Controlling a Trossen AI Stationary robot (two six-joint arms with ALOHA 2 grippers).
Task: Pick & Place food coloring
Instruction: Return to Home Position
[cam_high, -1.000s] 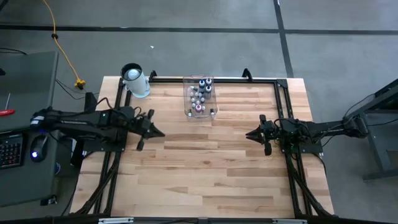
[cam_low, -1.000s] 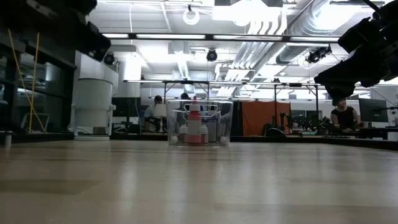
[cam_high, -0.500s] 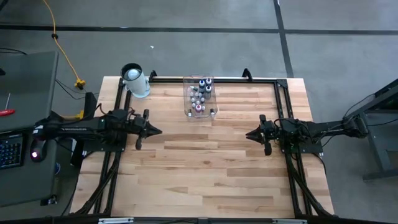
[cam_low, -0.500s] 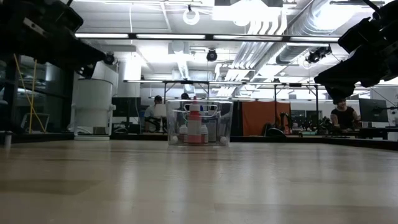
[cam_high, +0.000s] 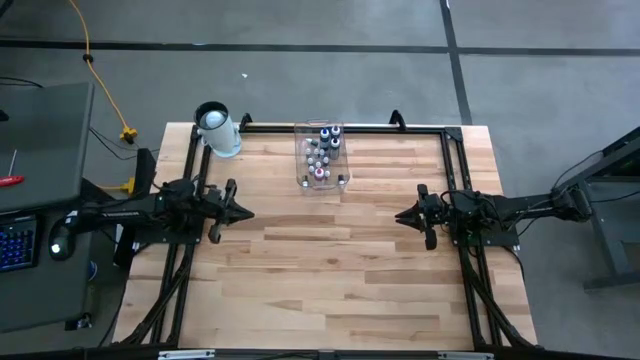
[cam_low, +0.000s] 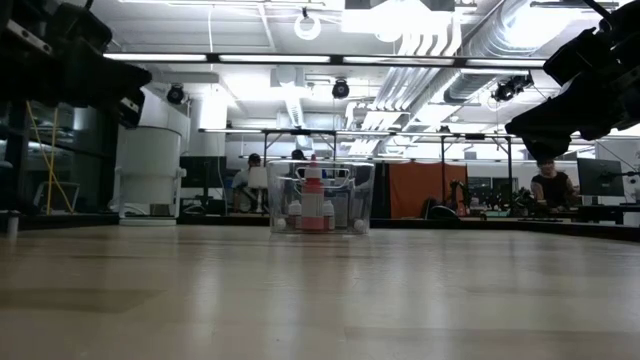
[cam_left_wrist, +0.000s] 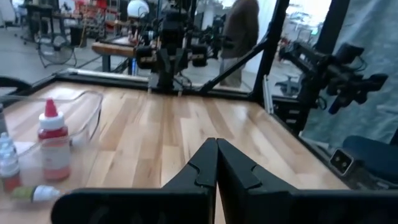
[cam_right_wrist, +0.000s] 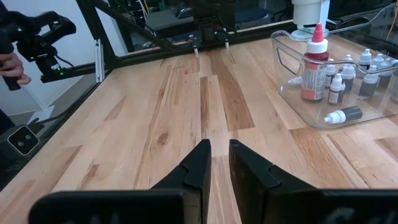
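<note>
Pale wooden tabletop (cam_high: 330, 290) fills the middle of the high view. The food coloring bottles (cam_high: 322, 150) all sit inside the clear plastic bin (cam_high: 299, 150) at the far edge, and a white cylinder (cam_high: 217, 130) stands to its left. The left gripper (cam_high: 248, 212) and right gripper (cam_high: 399, 216) hang over the table's two sides, tips facing each other, both well apart from the bin.

At table height, a tall pink-red bottle (cam_low: 313, 195) rises above the smaller ones in the bin, with both arms high at the upper corners.

From the left wrist, the left gripper's fingers (cam_left_wrist: 205, 163) are pressed together on nothing, and the bin is off to one side.

From the right wrist, the right gripper's fingers (cam_right_wrist: 198, 163) stand a narrow gap apart and empty. A small bottle (cam_right_wrist: 342, 115) lies on its side in the bin.
</note>
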